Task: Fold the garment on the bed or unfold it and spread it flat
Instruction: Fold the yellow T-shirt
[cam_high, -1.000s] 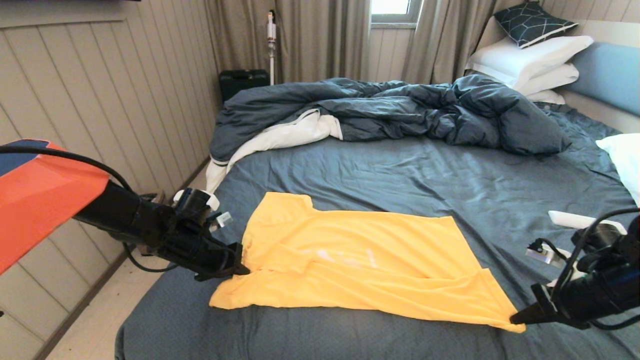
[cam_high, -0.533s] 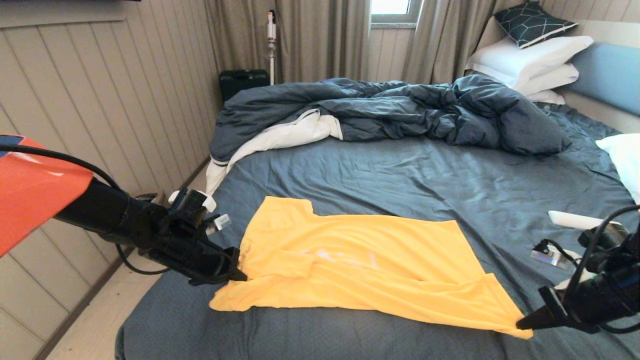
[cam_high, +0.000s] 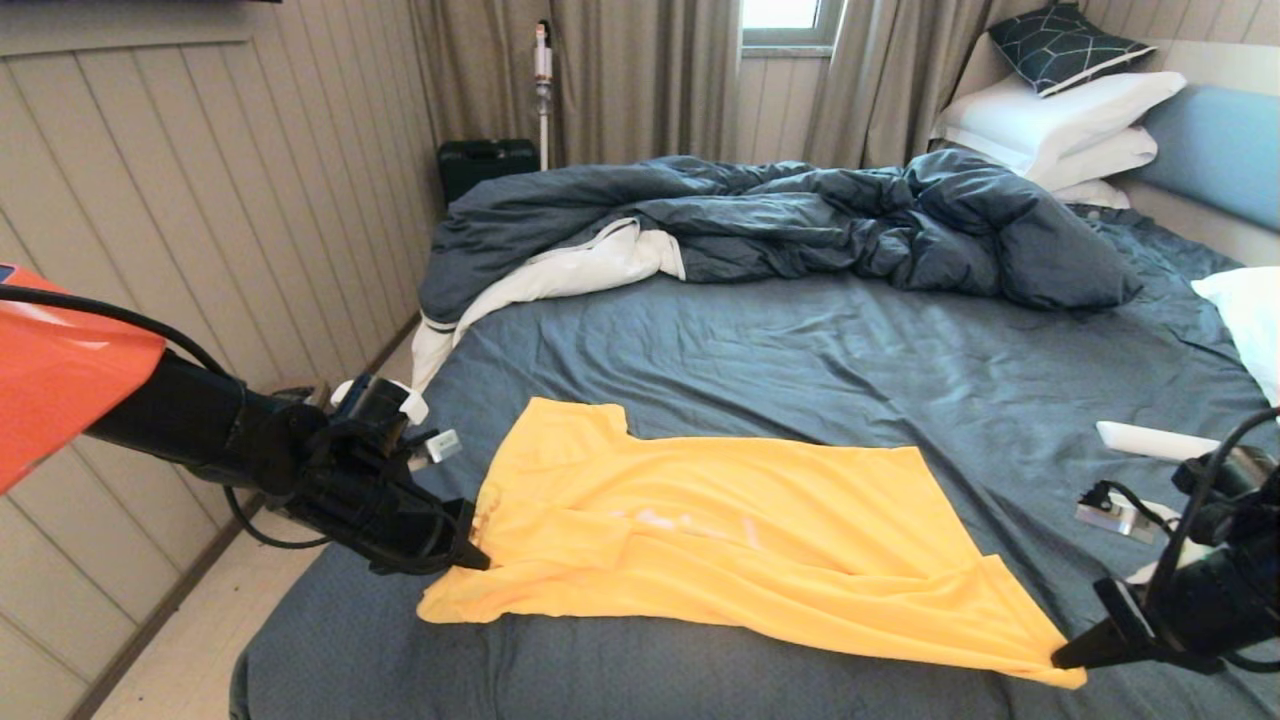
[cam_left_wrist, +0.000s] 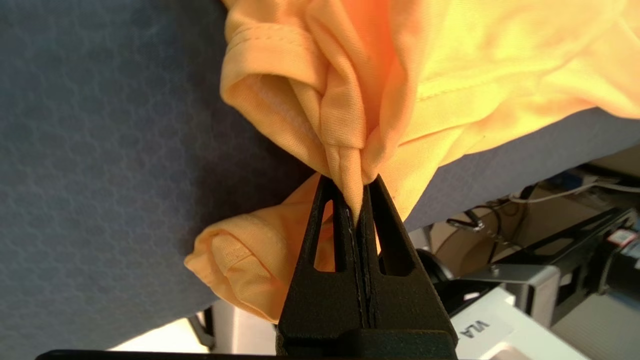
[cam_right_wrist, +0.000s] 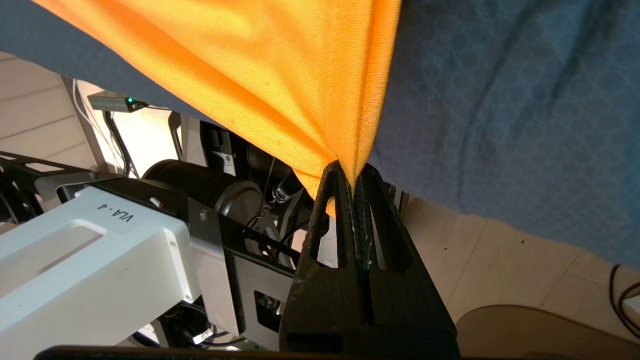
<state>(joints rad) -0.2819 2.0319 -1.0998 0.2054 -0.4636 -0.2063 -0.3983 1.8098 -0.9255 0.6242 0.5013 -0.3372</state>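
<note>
The yellow garment (cam_high: 730, 545) lies stretched across the near part of the bed (cam_high: 820, 370), chest print faintly showing through. My left gripper (cam_high: 478, 562) is shut on a bunched fold of the garment (cam_left_wrist: 350, 125) at its left end, beside a sleeve. My right gripper (cam_high: 1062, 660) is shut on the garment's near right corner (cam_right_wrist: 280, 80), close to the bed's front edge. The left gripper (cam_left_wrist: 354, 186) and the right gripper (cam_right_wrist: 352, 175) both pinch yellow cloth between their tips.
A rumpled dark-blue duvet (cam_high: 780, 220) with white lining lies across the far half of the bed. White pillows (cam_high: 1060, 125) lean on the headboard at the far right; another pillow (cam_high: 1245, 320) sits at the right edge. A panelled wall runs along the left.
Both grippers have drawn back toward me with the garment; its right corner has slid nearer to the bed's front edge and further right, and the cloth lies flatter.
</note>
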